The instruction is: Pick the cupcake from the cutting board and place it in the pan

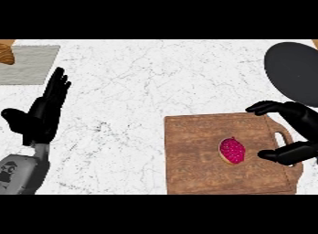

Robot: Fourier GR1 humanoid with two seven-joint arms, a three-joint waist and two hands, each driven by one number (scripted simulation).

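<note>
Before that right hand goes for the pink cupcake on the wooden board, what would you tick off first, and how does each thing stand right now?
1. Pink-frosted cupcake on the brown wooden cutting board: ok, it lies on the board's right half.
2. Right hand open beside the cupcake: ok, fingers and thumb are spread, nothing held yet.
3. Hand touching the cupcake: not ok, a gap shows between them.
4. Dark round pan free to receive it: ok, nothing shows inside, though its right part is cut off by the view's edge.
5. Left hand out of the way: ok, open and resting at the left.
6. Croissant on the grey cloth clear of the path: ok, far left corner.
</note>
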